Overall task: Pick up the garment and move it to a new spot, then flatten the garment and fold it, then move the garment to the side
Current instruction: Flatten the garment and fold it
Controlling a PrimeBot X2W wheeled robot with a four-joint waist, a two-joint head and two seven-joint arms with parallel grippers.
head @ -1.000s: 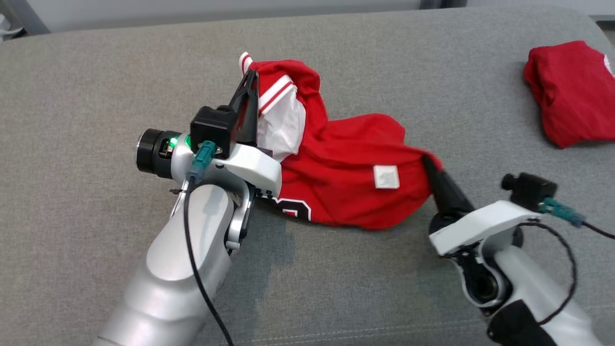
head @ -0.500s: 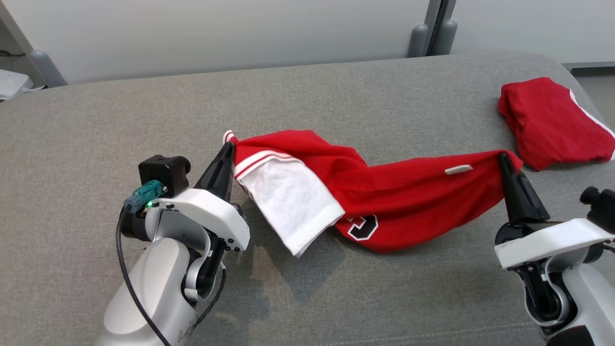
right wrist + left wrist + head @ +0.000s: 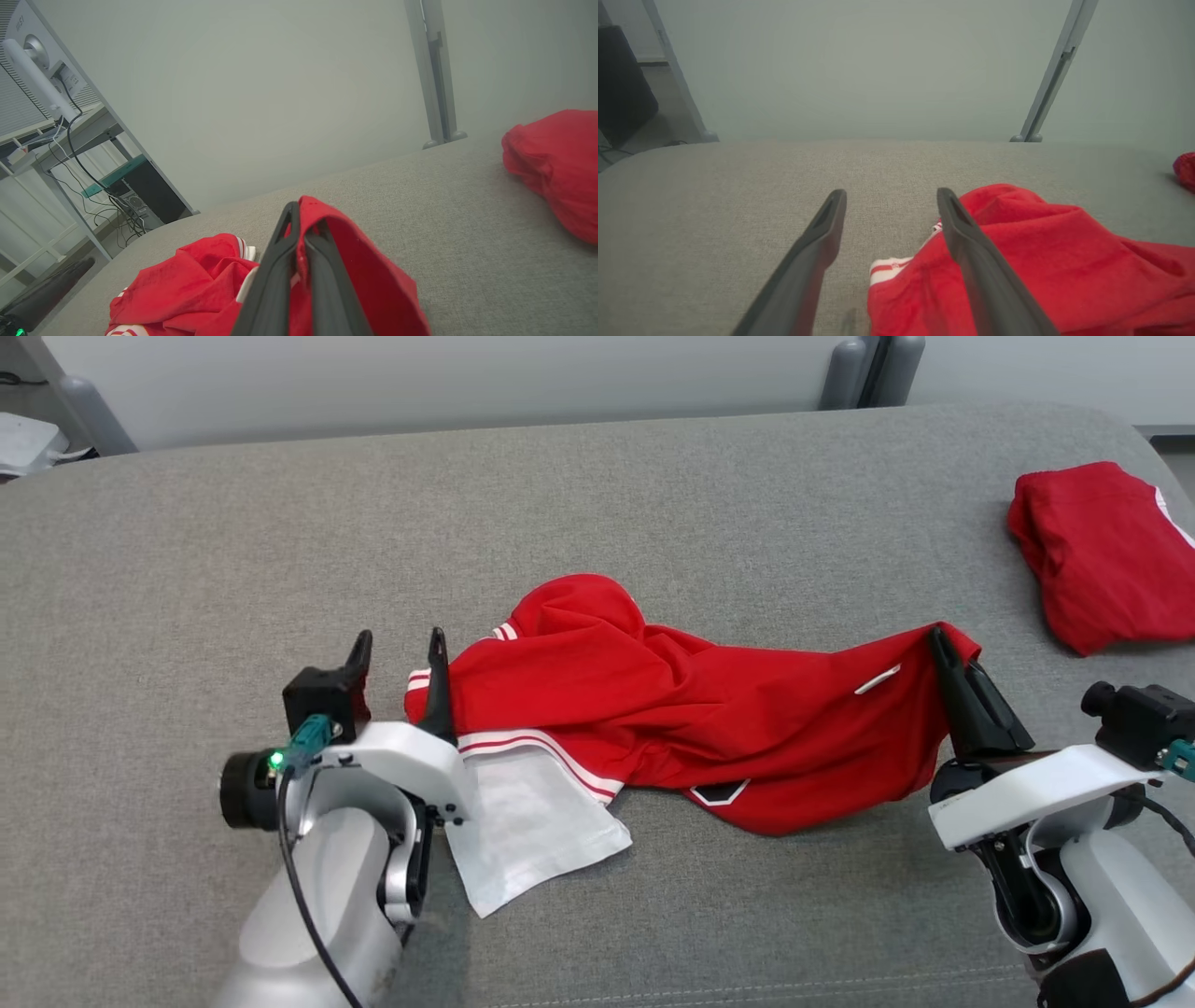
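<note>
Two grips half a second ago; one now. My left pincer (image 3: 398,649) has let go. Its fingers stand wide apart and pinch nothing. A striped hem (image 3: 887,270) lies low in the gap, and red cloth rests against the outer side of the right-hand finger.

Change noted: the garment (image 3: 709,709) was strung in the air between both pincers. Its left end has now dropped onto the grey cushion (image 3: 280,541). It sits near centre as a crumpled mound, with a white panel (image 3: 523,831) spread flat at its near-left corner. The head view has also shifted a little, so I credit the drop only to the release.

My right pincer (image 3: 943,653) is clamped tight on the garment's right end and holds that corner raised off the cushion.

Reading: placement at the new spot looks half done, with the left side down and the right side not yet. Flattening has not begun, and the cloth is bunched with deep folds.

Pose, left arm: the forearm rises from the near-left edge, the wrist is low over the cushion, and the fingers point far and roughly level.

Pose, right arm: it enters from the near right, fingers slanting up and far-left, tips at the peak of the lifted cloth.

A second red bundle (image 3: 1102,551) lies far right, well apart.
</note>
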